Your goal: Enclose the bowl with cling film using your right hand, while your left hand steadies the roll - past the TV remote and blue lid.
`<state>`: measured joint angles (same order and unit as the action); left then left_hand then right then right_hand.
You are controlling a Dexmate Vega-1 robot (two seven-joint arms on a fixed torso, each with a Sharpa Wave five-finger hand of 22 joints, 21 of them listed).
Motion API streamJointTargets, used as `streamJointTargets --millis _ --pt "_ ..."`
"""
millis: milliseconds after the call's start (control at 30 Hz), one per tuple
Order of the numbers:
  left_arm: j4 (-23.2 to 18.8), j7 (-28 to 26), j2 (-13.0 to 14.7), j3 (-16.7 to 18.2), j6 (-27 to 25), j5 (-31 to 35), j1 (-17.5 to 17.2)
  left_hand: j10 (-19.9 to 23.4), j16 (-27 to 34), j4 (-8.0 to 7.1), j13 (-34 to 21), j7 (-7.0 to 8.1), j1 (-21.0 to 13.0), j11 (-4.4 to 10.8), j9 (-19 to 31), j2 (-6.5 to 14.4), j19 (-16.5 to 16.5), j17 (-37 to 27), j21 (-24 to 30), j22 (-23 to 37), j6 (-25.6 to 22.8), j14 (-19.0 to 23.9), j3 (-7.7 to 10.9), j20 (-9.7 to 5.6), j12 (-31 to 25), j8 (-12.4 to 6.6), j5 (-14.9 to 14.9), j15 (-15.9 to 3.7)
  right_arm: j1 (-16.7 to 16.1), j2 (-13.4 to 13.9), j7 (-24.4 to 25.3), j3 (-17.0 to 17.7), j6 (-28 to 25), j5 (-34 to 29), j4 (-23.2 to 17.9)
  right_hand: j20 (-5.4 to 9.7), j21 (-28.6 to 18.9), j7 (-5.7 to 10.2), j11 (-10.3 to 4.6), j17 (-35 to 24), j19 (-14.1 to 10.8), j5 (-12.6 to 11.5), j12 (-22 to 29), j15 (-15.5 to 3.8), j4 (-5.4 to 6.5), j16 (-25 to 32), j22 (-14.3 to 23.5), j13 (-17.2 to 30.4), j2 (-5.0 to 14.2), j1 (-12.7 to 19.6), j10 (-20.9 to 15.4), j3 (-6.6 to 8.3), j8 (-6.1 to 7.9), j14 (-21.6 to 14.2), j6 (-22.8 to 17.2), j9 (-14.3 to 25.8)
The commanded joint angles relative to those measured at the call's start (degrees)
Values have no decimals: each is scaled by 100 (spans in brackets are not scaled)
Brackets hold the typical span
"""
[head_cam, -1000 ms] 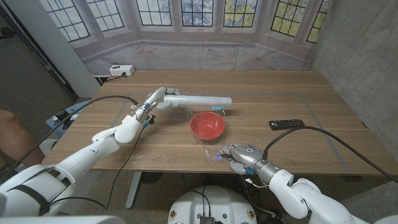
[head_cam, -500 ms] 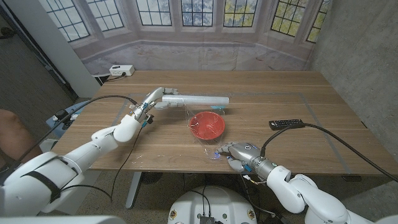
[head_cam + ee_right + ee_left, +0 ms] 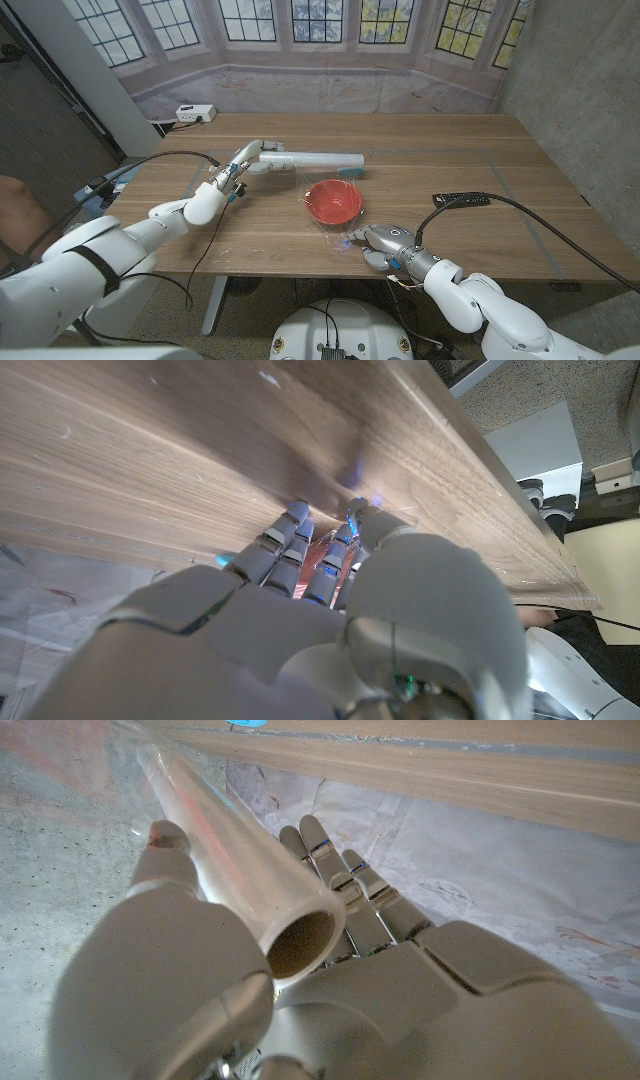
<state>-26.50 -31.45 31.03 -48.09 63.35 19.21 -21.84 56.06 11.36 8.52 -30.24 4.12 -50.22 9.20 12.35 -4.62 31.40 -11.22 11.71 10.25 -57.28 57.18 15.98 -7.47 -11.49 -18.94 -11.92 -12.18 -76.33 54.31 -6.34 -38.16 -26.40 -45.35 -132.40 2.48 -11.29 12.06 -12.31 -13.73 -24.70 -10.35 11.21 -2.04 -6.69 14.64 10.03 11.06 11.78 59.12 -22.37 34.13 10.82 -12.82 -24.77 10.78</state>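
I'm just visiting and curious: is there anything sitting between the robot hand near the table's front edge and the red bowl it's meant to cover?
Nothing solid visible. The right robot hand sits at the near side of the red bowl, with only the stretched cling film between them. The TV remote lies off to the right, and the blue lid peeks out behind the roll.

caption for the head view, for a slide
Left hand holds the cling film roll; right hand draws film past the red bowl.
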Motion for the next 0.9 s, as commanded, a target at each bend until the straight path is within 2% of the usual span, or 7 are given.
streamJointTargets --millis 33,633,900 --pt "393 -36 -53 -692 22 -449 412 -24 -7 -59 -22 -15 -958 -12 13 993 -25 -1 25 22 -53 -12 127 10 9 -19 -46 0 109 -76 -50 -106 -155 -1 -12 538 -51 9 26 -19 11 14 7 -918 58 26 6 25 9 71 -42 5 35 -19 -44 13" --pt "419 -223 32 -1202 101 -494 635 -172 -45 -67 -5 15 -871 -34 7 960 -88 3 11 23 39 -184 143 1 49 -4 -27 3 -19 8 106 -94 -265 105 -114 534 -65 1 35 -50 -12 6 13 -921 119 58 5 28 10 81 -63 -43 41 -36 -78 15" --pt "432 -374 99 -1429 -18 -321 729 -368 -127 -87 67 33 -773 -4 -1 943 -169 42 -4 25 173 -542 158 0 104 40 0 32 -75 92 200 -32 -237 284 -140 523 -72 -6 52 -69 -25 5 15 -913 164 78 4 29 10 68 -69 -74 40 -48 -88 16"
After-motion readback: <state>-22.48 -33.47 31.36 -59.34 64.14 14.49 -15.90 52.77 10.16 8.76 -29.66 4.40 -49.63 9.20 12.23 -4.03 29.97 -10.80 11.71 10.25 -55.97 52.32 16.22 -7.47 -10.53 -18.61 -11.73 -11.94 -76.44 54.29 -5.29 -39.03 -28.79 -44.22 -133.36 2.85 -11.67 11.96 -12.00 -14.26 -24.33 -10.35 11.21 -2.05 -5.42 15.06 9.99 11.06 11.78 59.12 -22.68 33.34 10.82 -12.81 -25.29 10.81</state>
